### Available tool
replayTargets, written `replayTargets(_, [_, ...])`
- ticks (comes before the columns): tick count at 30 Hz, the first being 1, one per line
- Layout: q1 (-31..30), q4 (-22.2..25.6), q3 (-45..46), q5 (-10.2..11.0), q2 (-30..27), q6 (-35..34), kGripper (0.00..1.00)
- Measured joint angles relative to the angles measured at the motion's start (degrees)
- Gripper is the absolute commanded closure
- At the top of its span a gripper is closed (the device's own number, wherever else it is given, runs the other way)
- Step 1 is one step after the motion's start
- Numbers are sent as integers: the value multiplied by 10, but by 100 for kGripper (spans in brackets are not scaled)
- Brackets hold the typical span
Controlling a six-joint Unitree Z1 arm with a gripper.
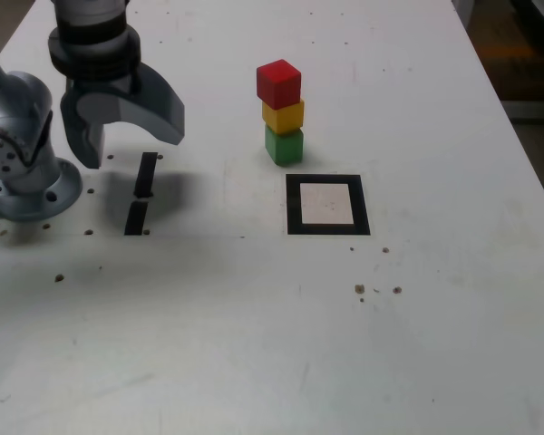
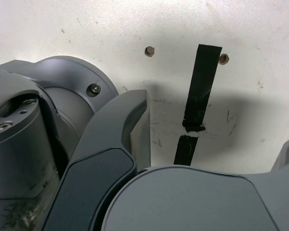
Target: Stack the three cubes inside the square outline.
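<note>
Cube tower (image 1: pixel 284 116): 3 high, just far of square outline (image 1: pixel 328 229)
Next move: likely red cube (image 1: pixel 279 86) inside
Gripper (image 1: pixel 134 153): left, wide, empty

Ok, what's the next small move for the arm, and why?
I'd probably swing the open gripper toward the exterior view's right, to hover above the red cube. Its fingers hold nothing, over the black strips. Red tops yellow and green, stacked outside the square outline, so red seems the one to take first.
</note>
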Motion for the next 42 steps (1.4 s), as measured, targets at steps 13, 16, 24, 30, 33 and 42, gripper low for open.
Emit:
replayTargets(13, [0, -11, -1, 6, 19, 0, 0])
replayTargets(16, [0, 9, -12, 7, 22, 2, 0])
replayTargets(24, [-1, 48, -44, 3, 45, 7, 0])
replayTargets(30, [2, 48, -47, 8, 45, 7, 0])
replayTargets(33, [2, 47, -46, 7, 45, 7, 0])
replayTargets(42, [-1, 90, -118, 17, 50, 7, 0])
